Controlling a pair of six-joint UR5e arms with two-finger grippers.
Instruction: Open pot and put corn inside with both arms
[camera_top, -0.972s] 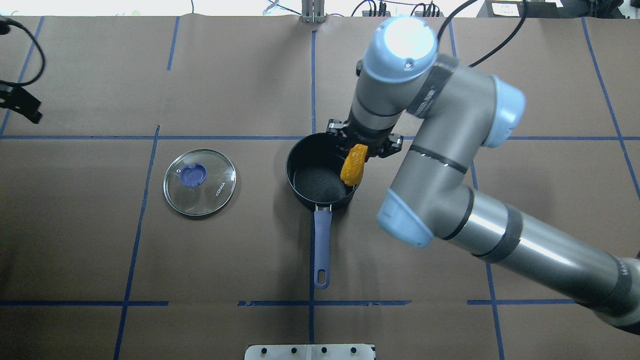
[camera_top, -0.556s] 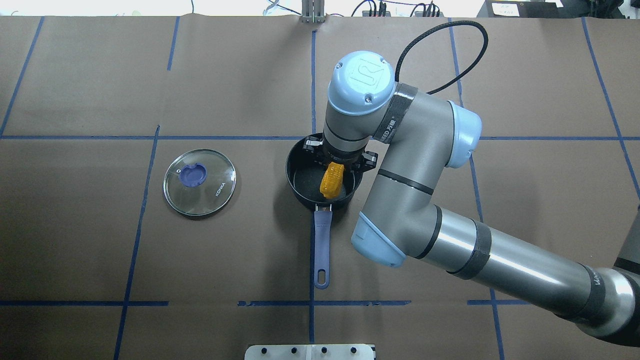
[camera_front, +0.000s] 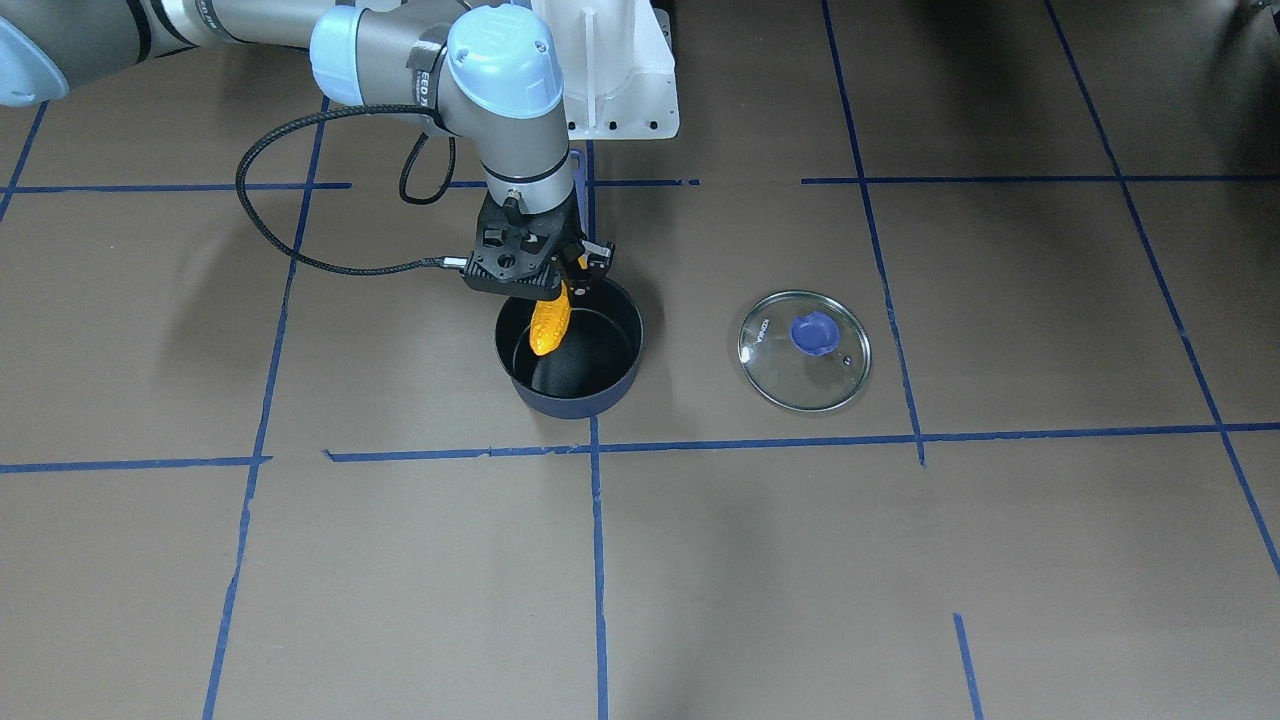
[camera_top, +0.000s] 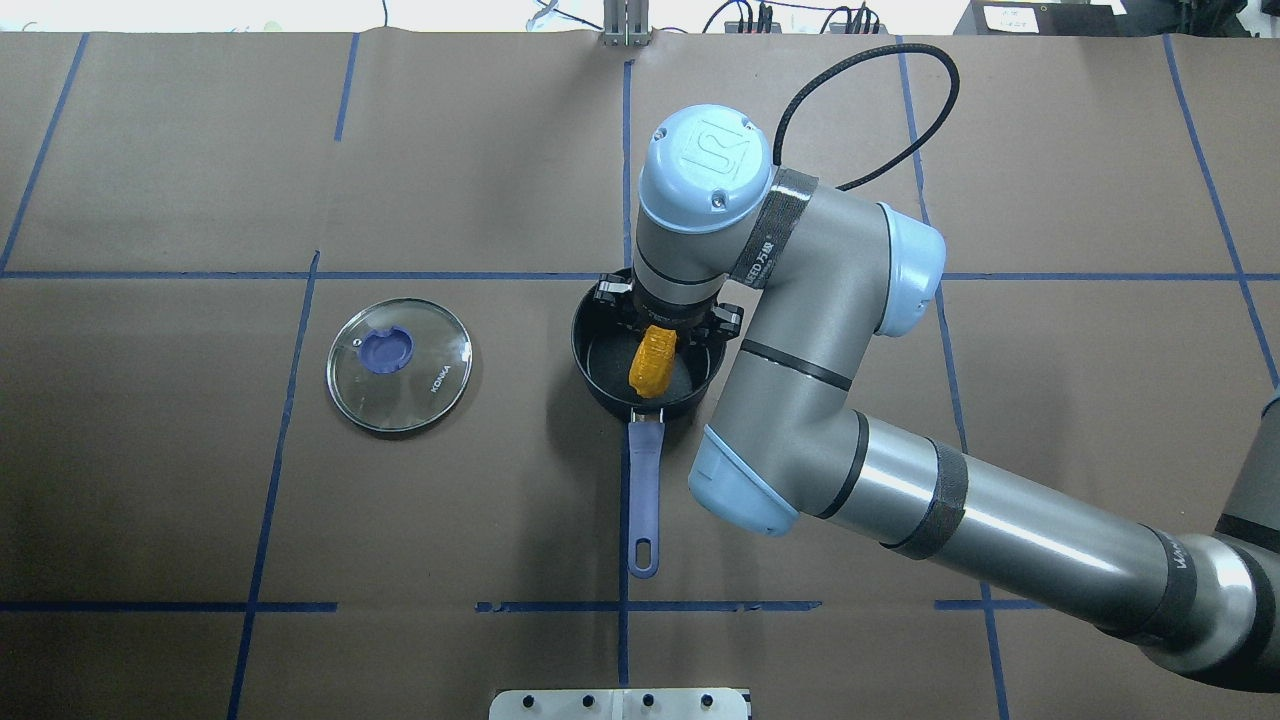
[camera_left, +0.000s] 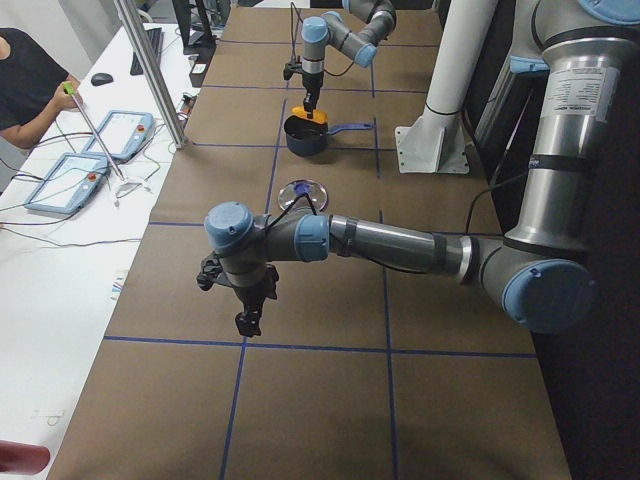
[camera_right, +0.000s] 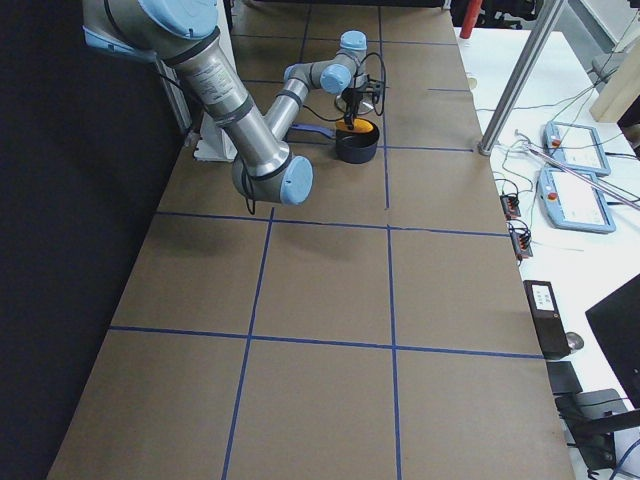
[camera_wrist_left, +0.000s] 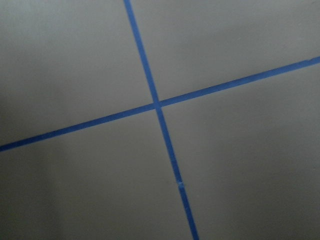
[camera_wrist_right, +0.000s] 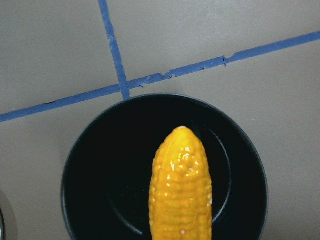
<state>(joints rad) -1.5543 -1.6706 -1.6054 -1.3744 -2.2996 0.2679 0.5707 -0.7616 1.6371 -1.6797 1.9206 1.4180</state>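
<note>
The dark navy pot (camera_top: 598, 362) stands open at the table's middle, its purple-blue handle (camera_top: 645, 490) pointing toward the robot. My right gripper (camera_top: 662, 328) is shut on the orange-yellow corn (camera_top: 651, 361) and holds it level over the pot's black inside; the front view shows the corn (camera_front: 551, 322) over the pot's opening. The right wrist view shows the corn (camera_wrist_right: 181, 190) above the pot (camera_wrist_right: 100, 190). The glass lid (camera_top: 399, 350) with the blue knob lies flat to the pot's left. My left gripper (camera_left: 245, 322) hangs over bare table far from the pot; I cannot tell whether it is open.
The white base bracket (camera_top: 620, 703) sits at the robot's edge. A black cable (camera_front: 300, 260) loops from the right wrist over the table. A person (camera_left: 25, 85) and teach pendants (camera_left: 120, 135) are on the side table. Blue tape lines (camera_wrist_left: 157, 105) cross the brown surface.
My right arm has moved left and down with the corn, from over the pot's right rim to over its middle. The left gripper has left the overhead view's left edge.
</note>
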